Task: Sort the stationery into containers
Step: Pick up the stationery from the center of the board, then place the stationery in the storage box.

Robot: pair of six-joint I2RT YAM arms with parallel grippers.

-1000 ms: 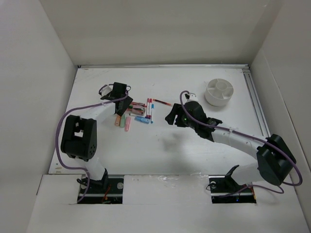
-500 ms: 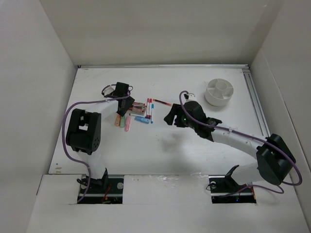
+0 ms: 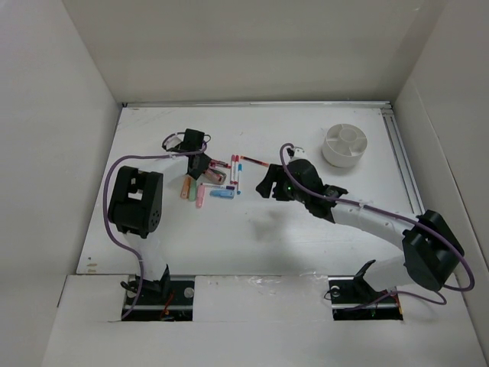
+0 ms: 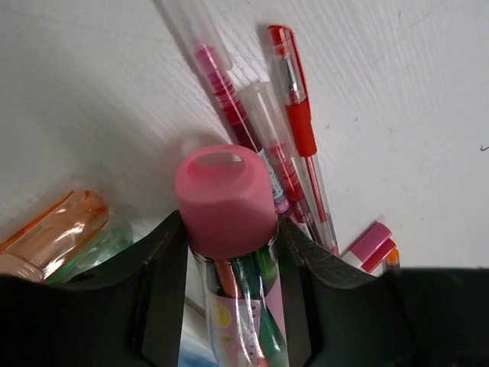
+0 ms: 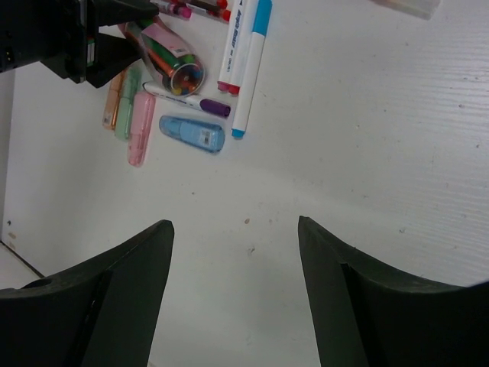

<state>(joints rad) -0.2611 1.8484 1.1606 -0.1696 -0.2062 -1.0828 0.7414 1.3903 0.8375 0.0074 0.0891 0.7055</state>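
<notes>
My left gripper (image 3: 201,164) is at the left side of the stationery pile. It is shut on a clear tube with a pink cap (image 4: 226,200) that holds several coloured sticks; its jaws press both sides of the tube just below the cap. Red pens (image 4: 294,126) lie just beyond it. In the right wrist view the tube (image 5: 170,63) lies beside white markers with red and blue caps (image 5: 246,46), a purple-capped pen (image 5: 191,102) and pastel orange (image 5: 112,99), pink (image 5: 140,122) and blue (image 5: 192,133) pieces. My right gripper (image 3: 267,184) is open and empty, to the right of the pile. The round white divided tub (image 3: 344,145) stands at the far right.
White walls enclose the table on three sides. A metal rail (image 3: 405,168) runs along the right edge beyond the tub. Bare table (image 5: 321,176) lies under the right gripper and between the pile and the tub.
The left arm's elbow has swung right and its gripper has moved slightly right, into the pile. The right arm has hardly moved.
</notes>
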